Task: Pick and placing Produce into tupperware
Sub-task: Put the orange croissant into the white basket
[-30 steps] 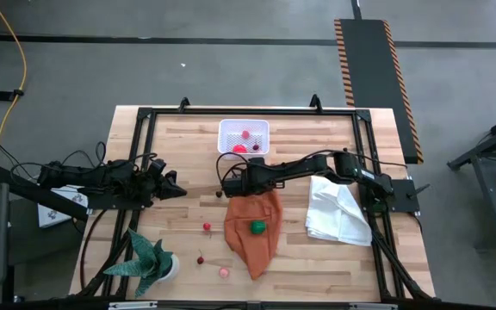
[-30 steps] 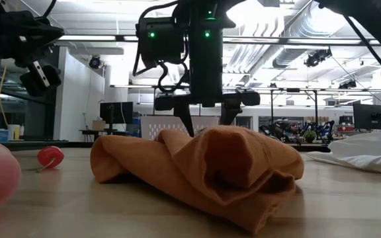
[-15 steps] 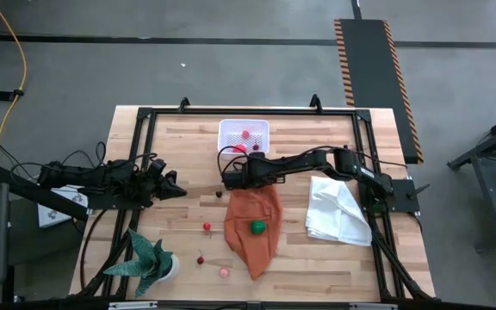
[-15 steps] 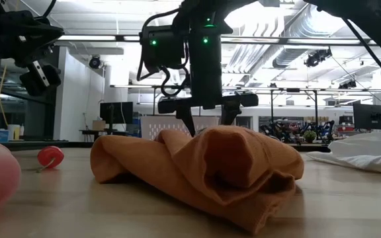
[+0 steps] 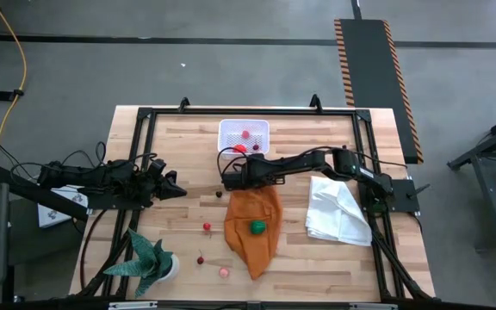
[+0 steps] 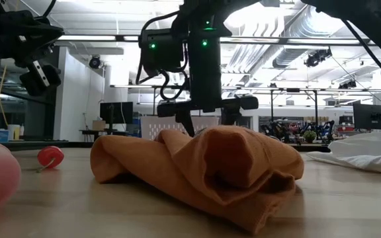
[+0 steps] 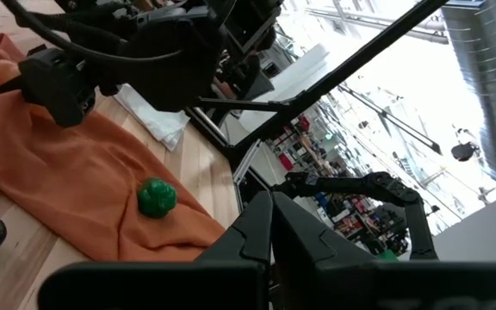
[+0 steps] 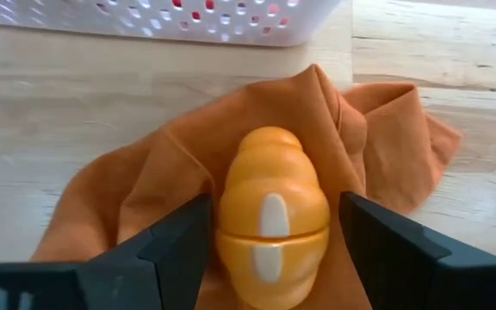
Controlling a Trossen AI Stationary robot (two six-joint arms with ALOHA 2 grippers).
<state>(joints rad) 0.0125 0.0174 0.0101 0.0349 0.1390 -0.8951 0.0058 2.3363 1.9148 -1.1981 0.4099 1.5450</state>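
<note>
Orange produce (image 8: 272, 220) — long axis toward tupperware (image 8: 170, 19) | right pincer (image 8: 269, 245) released — straddling it

Right pincer (image 5: 228, 176): over the last second it has barely moved, staying above the orange cloth's far edge near the tupperware. In the low view its body sits slightly lower above the cloth fold than a second ago. Its fingers (image 8: 175, 237) now stand apart on either side of an orange produce piece (image 8: 271, 215) lying on the cloth.
</note>
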